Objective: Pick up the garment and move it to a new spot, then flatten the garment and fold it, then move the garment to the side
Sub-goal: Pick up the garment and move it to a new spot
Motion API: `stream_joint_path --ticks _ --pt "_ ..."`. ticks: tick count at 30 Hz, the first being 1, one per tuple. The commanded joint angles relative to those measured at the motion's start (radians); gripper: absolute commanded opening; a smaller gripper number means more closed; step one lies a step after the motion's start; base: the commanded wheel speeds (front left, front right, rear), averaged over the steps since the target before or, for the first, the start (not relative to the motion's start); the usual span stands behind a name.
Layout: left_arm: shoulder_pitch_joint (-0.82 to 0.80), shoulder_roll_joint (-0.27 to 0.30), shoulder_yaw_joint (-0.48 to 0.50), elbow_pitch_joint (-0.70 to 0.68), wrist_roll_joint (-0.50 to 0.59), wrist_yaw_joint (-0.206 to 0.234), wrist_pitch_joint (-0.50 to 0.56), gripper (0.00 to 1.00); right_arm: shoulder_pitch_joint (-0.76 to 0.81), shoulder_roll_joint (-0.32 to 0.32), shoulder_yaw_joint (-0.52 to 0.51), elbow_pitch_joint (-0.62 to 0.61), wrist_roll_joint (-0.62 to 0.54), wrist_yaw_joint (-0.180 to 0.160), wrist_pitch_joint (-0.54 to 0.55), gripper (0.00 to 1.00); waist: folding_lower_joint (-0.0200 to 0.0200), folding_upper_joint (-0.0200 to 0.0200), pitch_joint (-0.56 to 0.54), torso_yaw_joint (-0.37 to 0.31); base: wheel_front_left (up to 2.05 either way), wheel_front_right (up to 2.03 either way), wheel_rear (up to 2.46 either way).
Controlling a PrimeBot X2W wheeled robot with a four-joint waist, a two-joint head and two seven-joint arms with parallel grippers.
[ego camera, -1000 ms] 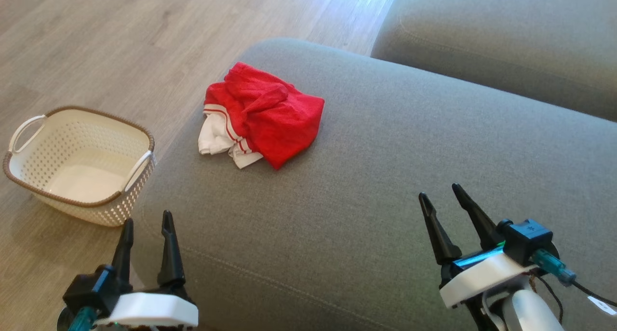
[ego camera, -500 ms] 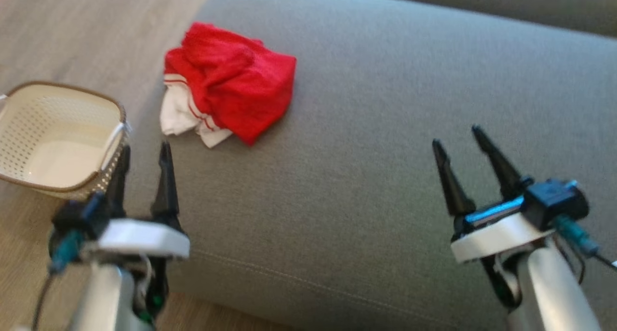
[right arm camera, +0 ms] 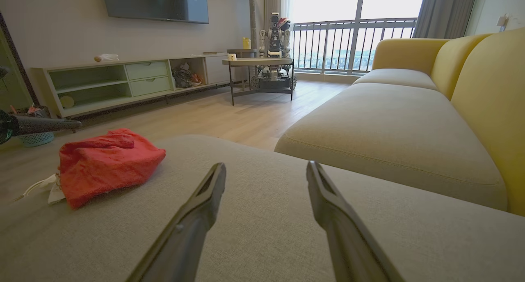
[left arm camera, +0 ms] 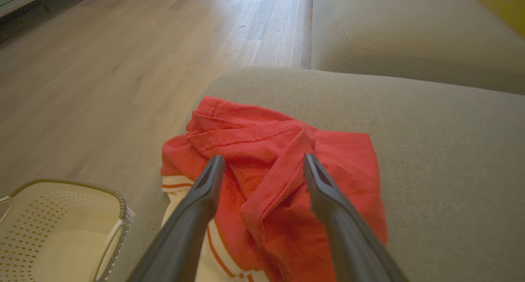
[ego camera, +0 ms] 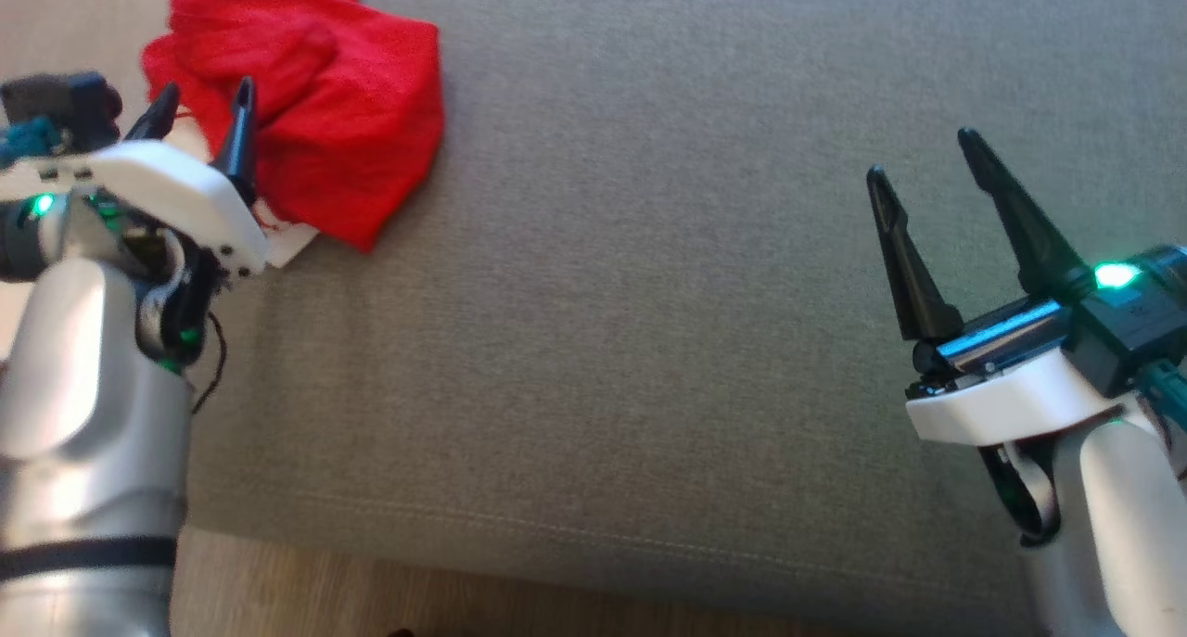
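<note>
A crumpled red garment (ego camera: pixel 315 136) with white, red-striped trim lies on the grey cushion (ego camera: pixel 649 340) near its far left corner. My left gripper (ego camera: pixel 206 97) hovers open right over the garment's near edge; in the left wrist view the garment (left arm camera: pixel 270 183) lies between and beyond the two spread fingers of the left gripper (left arm camera: pixel 262 161). My right gripper (ego camera: pixel 923 159) stands open above bare cushion at the right, far from the cloth. From the right wrist the garment (right arm camera: pixel 106 163) shows at the left, and the right gripper (right arm camera: pixel 265 169) points at empty cushion.
A cream perforated basket (left arm camera: pixel 57 228) stands on the wood floor left of the cushion. A second sofa seat (right arm camera: pixel 389 130) with yellow backrests runs off to the right. A TV console (right arm camera: pixel 123 81) and a small table (right arm camera: pixel 258 66) stand across the room.
The head view has tilted down and shifted, so the scene slid up and left. My left arm has reached forward to the garment; the right gripper has advanced slightly. Both stay open.
</note>
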Motion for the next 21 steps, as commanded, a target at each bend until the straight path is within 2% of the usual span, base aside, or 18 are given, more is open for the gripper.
stream_joint_path --ticks 1,5,9,10,11,15,21 --pt "-0.053 0.054 0.025 0.002 0.009 -0.001 0.02 1.0 -0.024 -0.01 0.03 -0.045 0.002 0.0 0.005 1.0 -0.0002 0.0 0.033 -0.03 0.0 0.0 0.0" --pt "-0.129 0.06 0.023 0.135 -0.004 0.002 0.098 1.0 -0.028 -0.019 0.035 -0.065 0.007 0.0 0.008 1.0 -0.0002 0.0 0.053 -0.054 0.0 0.0 0.0" --pt "-0.186 0.061 0.019 0.259 -0.008 0.015 0.129 1.0 -0.03 -0.019 0.032 -0.073 0.012 0.0 0.005 1.0 -0.0002 0.0 0.065 -0.074 0.0 0.0 0.0" --pt "-0.194 0.061 0.017 0.278 -0.013 0.01 0.132 0.62 -0.03 -0.019 0.031 -0.072 0.012 0.0 0.004 1.0 -0.0002 0.0 0.065 -0.076 0.0 0.0 0.0" --pt "-0.201 0.061 0.013 0.293 -0.018 0.001 0.13 0.0 -0.03 -0.019 0.029 -0.071 0.013 0.0 0.003 1.0 -0.0002 0.0 0.065 -0.079 0.0 0.0 0.0" --pt "-0.223 0.067 -0.001 0.337 -0.037 -0.022 0.112 0.0 -0.027 -0.012 0.015 -0.064 0.019 0.0 0.0 1.0 -0.0002 0.0 0.058 -0.078 0.0 0.0 0.0" --pt "-0.246 0.083 0.001 0.351 -0.042 -0.027 0.028 0.0 -0.027 -0.002 0.014 -0.051 0.021 0.0 -0.003 1.0 -0.0002 0.0 0.03 -0.063 0.0 0.0 0.0"
